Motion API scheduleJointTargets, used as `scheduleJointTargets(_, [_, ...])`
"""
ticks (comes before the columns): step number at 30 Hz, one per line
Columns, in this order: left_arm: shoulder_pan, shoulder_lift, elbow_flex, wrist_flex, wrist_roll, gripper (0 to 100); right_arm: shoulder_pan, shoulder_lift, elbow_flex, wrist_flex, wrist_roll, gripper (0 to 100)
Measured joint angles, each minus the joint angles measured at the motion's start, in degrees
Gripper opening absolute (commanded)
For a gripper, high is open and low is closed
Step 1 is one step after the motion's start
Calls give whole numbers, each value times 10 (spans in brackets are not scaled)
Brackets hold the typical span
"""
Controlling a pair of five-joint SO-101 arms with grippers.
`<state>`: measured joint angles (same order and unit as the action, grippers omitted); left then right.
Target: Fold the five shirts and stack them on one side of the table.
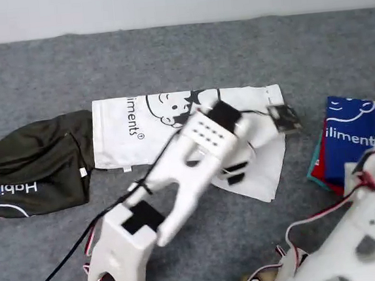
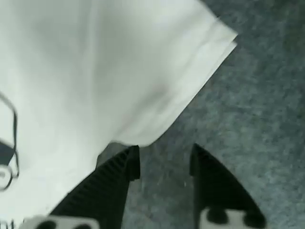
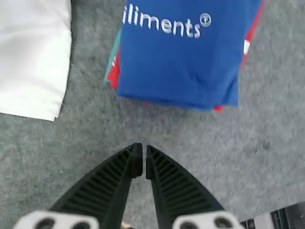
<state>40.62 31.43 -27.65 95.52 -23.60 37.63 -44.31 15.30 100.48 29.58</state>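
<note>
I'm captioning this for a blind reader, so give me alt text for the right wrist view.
The right pincer, shut, hangs over the grey table, pointing at a stack of folded shirts, blue on top. A white shirt lies beside the stack, not touching it.

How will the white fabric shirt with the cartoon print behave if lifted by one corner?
The white fabric shirt likely hangs limp: its edges lie soft and creased. Its stacked layers beside the left gripper may fall open. The rough grey table cover probably resists sliding.
</note>
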Motion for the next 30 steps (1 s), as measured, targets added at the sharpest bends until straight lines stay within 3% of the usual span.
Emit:
scheduleJointTargets(7, [40,50,0,-41,0,227,30,-98,82,0,43,21])
scheduleJointTargets(21, [40,144,-4,-113,3,219,86,-160,127,0,76,23])
scheduleJointTargets(30, [49,186,-66,-91,0,17,86,-160,127,0,76,23])
